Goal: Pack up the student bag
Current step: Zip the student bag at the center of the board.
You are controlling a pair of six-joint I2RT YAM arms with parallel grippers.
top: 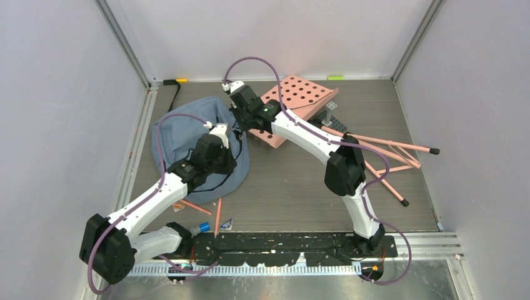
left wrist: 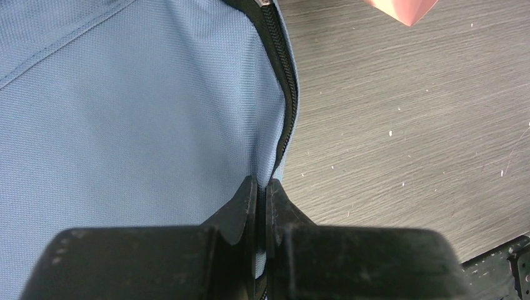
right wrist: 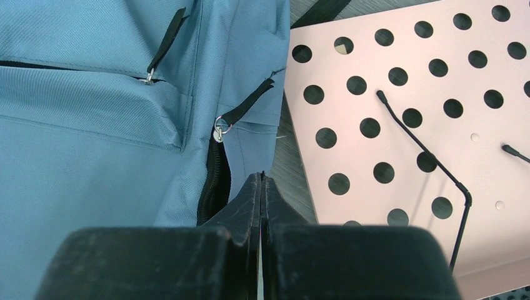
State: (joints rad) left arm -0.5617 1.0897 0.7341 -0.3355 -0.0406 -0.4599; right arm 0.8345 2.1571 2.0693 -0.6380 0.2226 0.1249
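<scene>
The student bag (top: 178, 134) is dusty-blue fabric and lies flat at the left middle of the table. My left gripper (top: 220, 132) is over the bag's right edge. In the left wrist view it (left wrist: 262, 184) is shut on the bag (left wrist: 125, 112), pinching the blue fabric beside the black zipper (left wrist: 284, 94). My right gripper (top: 232, 87) is at the bag's far right corner. In the right wrist view it (right wrist: 260, 178) is shut beside the parted main zipper (right wrist: 212, 187), just below a ringed zip pull (right wrist: 219, 132). I see nothing held between its jaws.
A pink perforated board (top: 303, 94) lies tilted right of the bag, with thin black wires (right wrist: 431, 156) across it. Long pink rods (top: 387, 147) lie at the right. A pencil (top: 218, 215) and a small blue item (top: 203, 227) lie near the front edge.
</scene>
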